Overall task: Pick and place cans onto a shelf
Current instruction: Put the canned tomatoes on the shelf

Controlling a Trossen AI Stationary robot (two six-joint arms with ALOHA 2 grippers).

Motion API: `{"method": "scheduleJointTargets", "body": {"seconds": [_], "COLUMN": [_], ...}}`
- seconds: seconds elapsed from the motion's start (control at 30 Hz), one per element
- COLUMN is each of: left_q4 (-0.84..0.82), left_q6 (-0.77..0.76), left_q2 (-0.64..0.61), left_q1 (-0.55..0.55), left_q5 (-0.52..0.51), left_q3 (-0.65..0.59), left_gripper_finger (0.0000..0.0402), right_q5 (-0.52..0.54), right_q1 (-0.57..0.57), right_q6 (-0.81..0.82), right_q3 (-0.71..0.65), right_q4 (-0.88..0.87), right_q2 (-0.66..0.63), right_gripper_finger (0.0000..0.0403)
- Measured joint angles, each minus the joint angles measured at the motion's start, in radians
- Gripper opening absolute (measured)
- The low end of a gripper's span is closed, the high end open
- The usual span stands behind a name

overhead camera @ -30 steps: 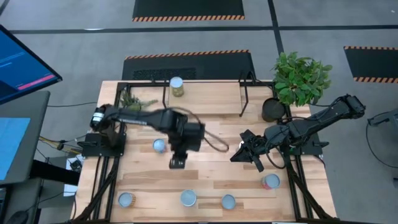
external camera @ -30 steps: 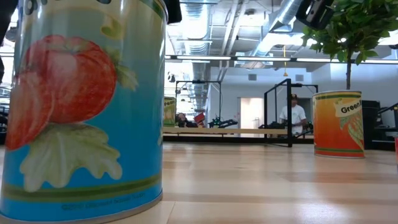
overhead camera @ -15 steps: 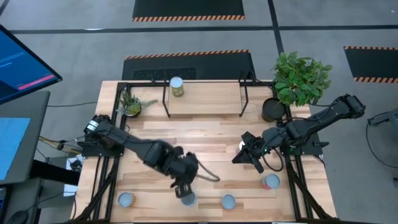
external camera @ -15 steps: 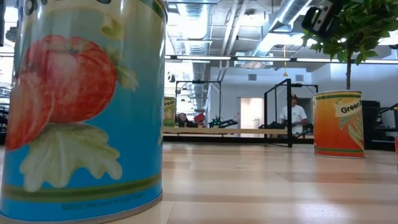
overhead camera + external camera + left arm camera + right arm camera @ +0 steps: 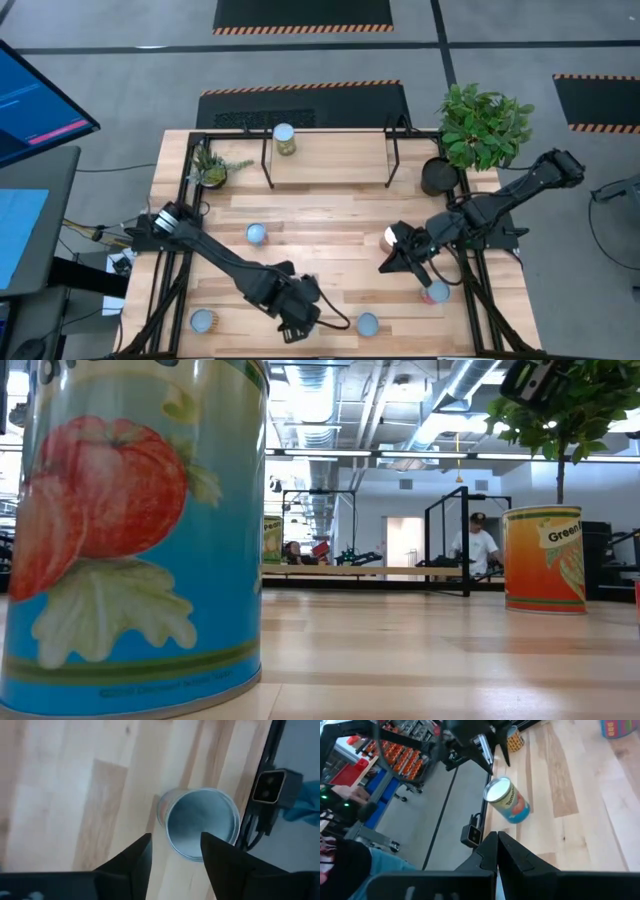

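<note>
My left gripper [image 5: 176, 836] hangs open above a blue tomato-label can [image 5: 200, 822] that stands by the table's near edge. It points down, not centred on the silver top, and hides this can in the high view [image 5: 293, 322]. At mid-right my right gripper [image 5: 497, 847] is shut and holds nothing, with a can [image 5: 393, 238] standing beside it. More cans stand at the left middle [image 5: 257, 234], near left [image 5: 203, 321], near middle [image 5: 367, 324] and near right [image 5: 435, 292]. One can [image 5: 284, 138] stands on the shelf [image 5: 330, 160] at the back.
A potted plant [image 5: 480, 125] with its dark pot [image 5: 437, 177] stands at the back right, and a small green sprig [image 5: 215, 165] at the back left. A small camera [image 5: 270, 787] sits on the table's near edge right beside the tomato can.
My left gripper has swung from the table's middle toward the near edge and come down, rolling about its own axis. It now hangs over the tomato can, which it hides in the high view.
</note>
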Motion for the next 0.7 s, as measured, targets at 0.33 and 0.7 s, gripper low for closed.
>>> {"method": "scheduleJointTargets", "body": {"seconds": [0.33,0.7], "left_q4": [-0.026,-0.044], "left_q6": [-0.069,-0.050], "left_q2": [0.042,0.068], "left_q1": [0.000,0.000], "left_q5": [-0.016,-0.035], "left_q3": [0.000,0.003], "left_gripper_finger": [0.0158,0.0158], "right_q5": [0.001,0.002], "right_q1": [0.024,0.024], "right_q6": [0.000,-0.001], "right_q3": [0.000,0.000], "right_q4": [0.000,-0.006], "right_q2": [0.000,0.000], "right_gripper_finger": [0.0033,0.0033]}}
